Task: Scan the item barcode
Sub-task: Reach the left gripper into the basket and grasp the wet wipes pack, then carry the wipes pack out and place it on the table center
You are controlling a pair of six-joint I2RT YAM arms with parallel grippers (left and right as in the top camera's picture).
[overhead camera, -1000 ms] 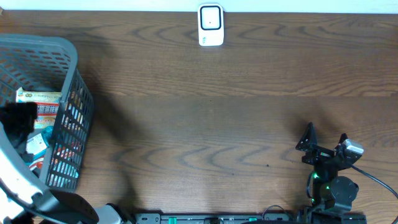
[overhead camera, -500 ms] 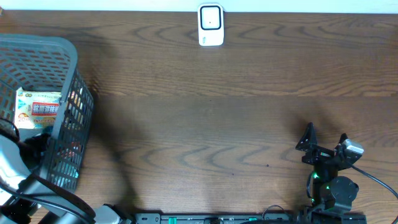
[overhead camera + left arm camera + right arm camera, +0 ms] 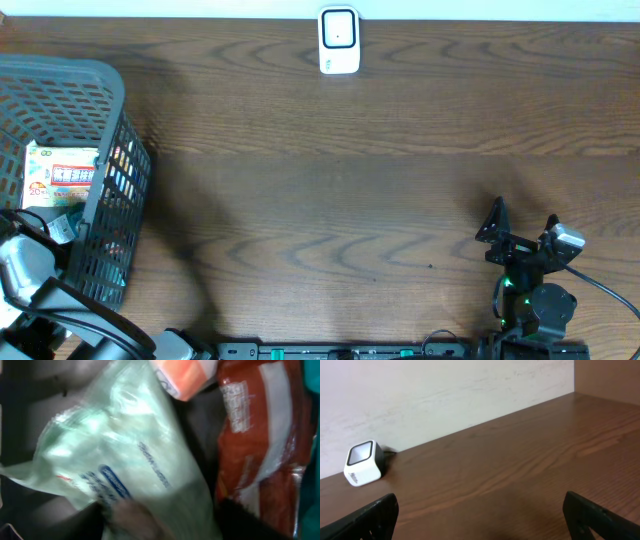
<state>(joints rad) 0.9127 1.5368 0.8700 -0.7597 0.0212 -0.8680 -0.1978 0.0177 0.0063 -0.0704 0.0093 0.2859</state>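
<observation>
My left gripper is down inside the grey basket at the table's left edge. Its wrist view is blurred and filled by a pale green translucent bag with blue print, very close to the camera. An orange-red packet lies to the bag's right and an orange-and-white item above it. How the jaws stand around the bag cannot be made out. The white barcode scanner stands at the table's far edge, also in the right wrist view as the scanner. My right gripper rests open near the front right, holding nothing.
A flat packet with a red label lies in the basket beside other goods. The basket's mesh wall rises between the left arm and the wooden table. A pale wall runs behind the scanner.
The left arm has slid toward the front and sunk deeper into the basket, uncovering the red-labelled packet. The right arm has not moved.
</observation>
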